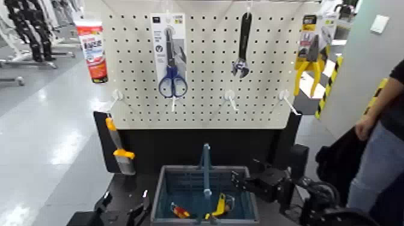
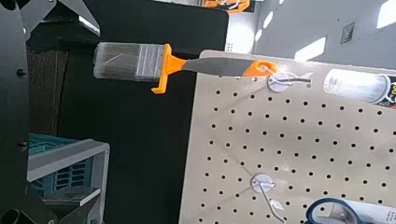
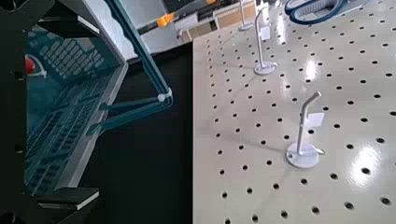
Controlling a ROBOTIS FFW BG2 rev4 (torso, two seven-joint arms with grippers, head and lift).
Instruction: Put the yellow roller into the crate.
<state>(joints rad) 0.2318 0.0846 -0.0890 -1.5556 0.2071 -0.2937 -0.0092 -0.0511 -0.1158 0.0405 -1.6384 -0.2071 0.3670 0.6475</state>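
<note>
The dark blue-grey crate with an upright centre handle stands low in the middle of the head view, below the pegboard. A yellow-handled item, the yellow roller as far as I can tell, lies inside it on the right; its white sleeve does not show. My right gripper is open and empty over the crate's right rim. The right wrist view shows the crate close by. My left gripper is open and empty, low to the left of the crate.
A red-handled tool also lies in the crate. The white pegboard holds scissors, a wrench, yellow pliers and a tube. An orange-handled brush hangs at its left. A person stands at the right.
</note>
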